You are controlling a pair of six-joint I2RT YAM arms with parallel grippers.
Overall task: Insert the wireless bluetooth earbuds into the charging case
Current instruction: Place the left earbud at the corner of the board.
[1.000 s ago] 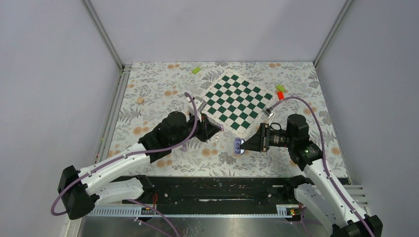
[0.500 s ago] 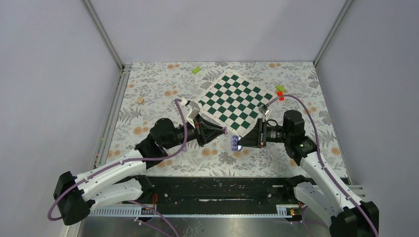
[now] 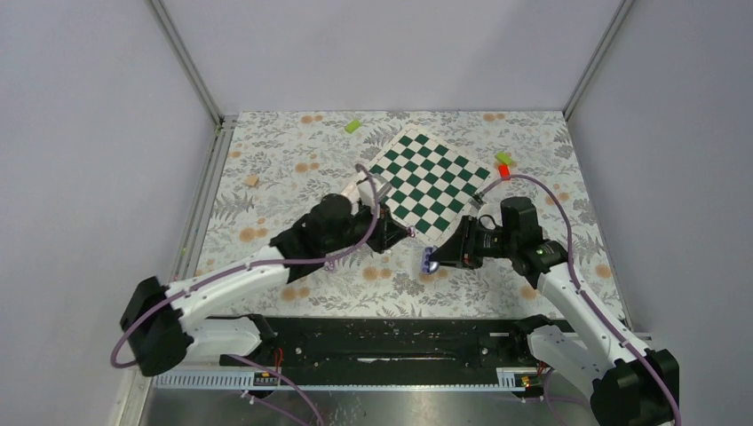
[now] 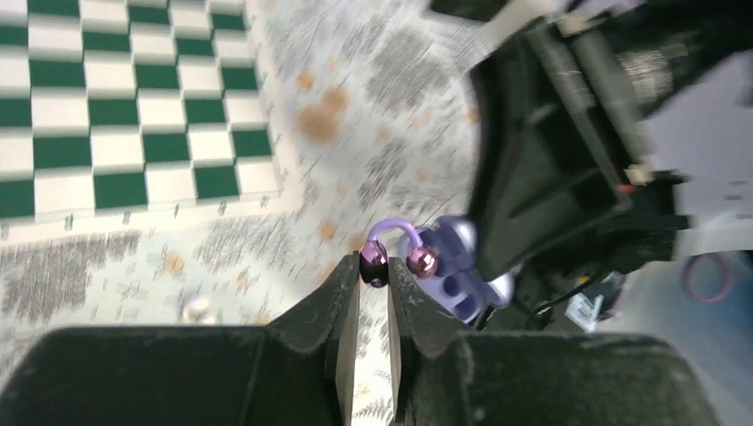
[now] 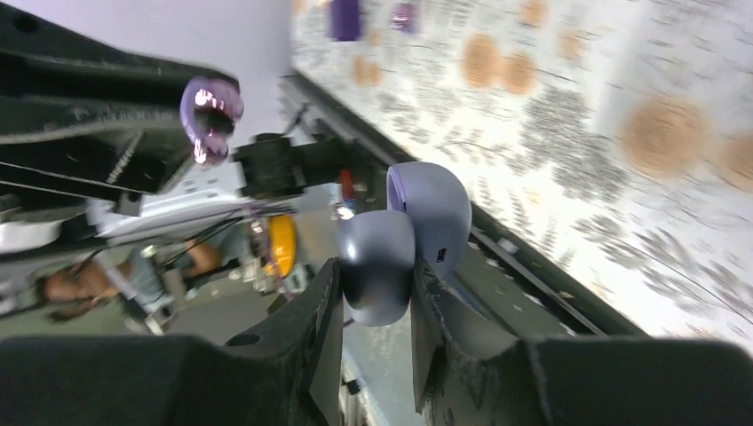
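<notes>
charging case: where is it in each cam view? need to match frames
Top external: charging case low centre, in the right gripper, off the chessboard's near corner.
Left wrist: right of centre, just past the left gripper's tips.
Right wrist: centre, held in its own jaws.
Shared landmark: the earbud pinched by the left gripper, visible in all three.

Earbuds left of case — close, chessboard behind
</notes>
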